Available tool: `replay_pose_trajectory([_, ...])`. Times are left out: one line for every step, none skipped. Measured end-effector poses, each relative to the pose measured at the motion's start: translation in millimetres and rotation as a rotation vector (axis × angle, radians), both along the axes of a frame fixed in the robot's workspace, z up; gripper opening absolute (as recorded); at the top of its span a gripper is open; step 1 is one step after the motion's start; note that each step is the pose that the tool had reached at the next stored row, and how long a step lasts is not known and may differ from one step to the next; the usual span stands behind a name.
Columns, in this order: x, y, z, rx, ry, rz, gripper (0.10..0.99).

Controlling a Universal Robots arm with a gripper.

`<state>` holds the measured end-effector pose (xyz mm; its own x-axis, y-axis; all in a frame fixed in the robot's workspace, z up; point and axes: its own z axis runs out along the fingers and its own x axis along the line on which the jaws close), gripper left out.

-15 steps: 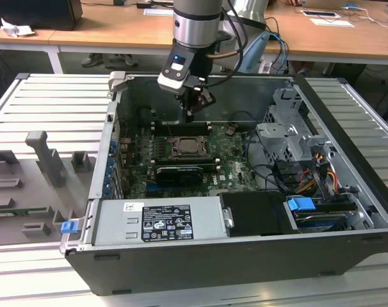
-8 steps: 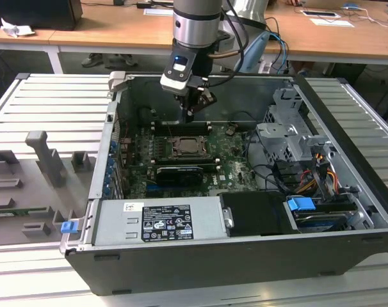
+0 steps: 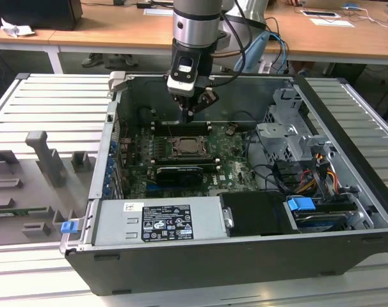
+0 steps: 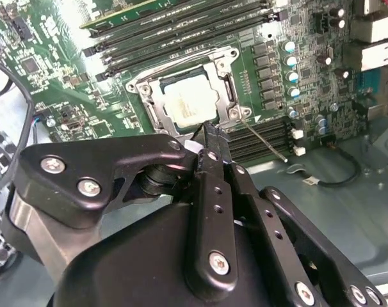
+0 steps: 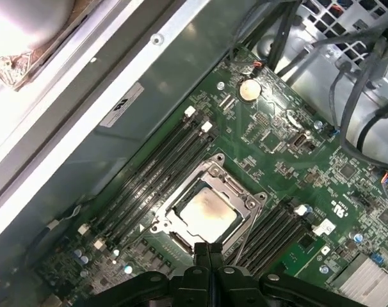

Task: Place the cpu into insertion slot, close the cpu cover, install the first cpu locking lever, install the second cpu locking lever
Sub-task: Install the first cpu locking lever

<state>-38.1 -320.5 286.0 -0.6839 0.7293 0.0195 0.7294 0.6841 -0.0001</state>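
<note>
Silver-beige cpu point(image 5: 207, 211) lies flat in the slot point(image 4: 157, 109), on the green board point(image 5: 290, 160) toward the far middle of the case point(image 3: 245, 256) in the exterior view. Cover point(image 5: 229, 185) looks folded down around it, its cut-out framing the chip top.

Handling, judged: the cpu is light, stiff and fragile, and the pin field under it more so. If you must touch it, take it by its edges and never press on the top. The cover is thin sheet metal, stiff but easy to bend, so push near its free edge. A thin wire lever point(image 4: 264, 139) angles out from the slot's corner and looks unlatched. Expect it to be springy and apt to slip off a smooth fingertip.

Gripper point(image 5: 209, 248) hangs above the slot. Its fingers point(image 4: 214, 153) are pressed together with no gap. You can see nothing held between them, and I cannot tell whether the tips touch the cover
</note>
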Motion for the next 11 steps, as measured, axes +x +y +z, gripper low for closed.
replay_pose_trajectory([0.0, 0.0, 0.0, 0.0, 0.0, 0.027, 0.106])
replay_pose_trajectory([0.0, 0.0, -0.1, 0.0, 0.0, 0.05, 0.106])
replay_pose_trajectory([0.0, 0.0, -0.1, 0.0, 0.0, 0.069, 0.106])
replay_pose_trajectory([0.0, 0.0, -0.1, 0.0, 0.0, 0.083, 0.106])
replay_pose_trajectory([0.0, 0.0, -0.1, 0.0, 0.0, 0.096, 0.106])
replay_pose_trajectory([0.0, 0.0, -0.1, 0.0, 0.0, 0.116, 0.106])
replay_pose_trajectory([0.0, 0.0, -0.1, 0.0, -0.0001, 0.125, 0.106])
replay_pose_trajectory([0.0, 0.0, -0.1, 0.0, 0.0, 0.133, 0.106])
replay_pose_trajectory([0.0, 0.0, -0.1, 0.0, 0.0, 0.145, 0.106])
replay_pose_trajectory([0.0, 0.0, -0.1, 0.0, 0.0, 0.159, 0.106])
replay_pose_trajectory([0.0, 0.0, -0.1, 0.0, 0.0, 0.17, 0.106])
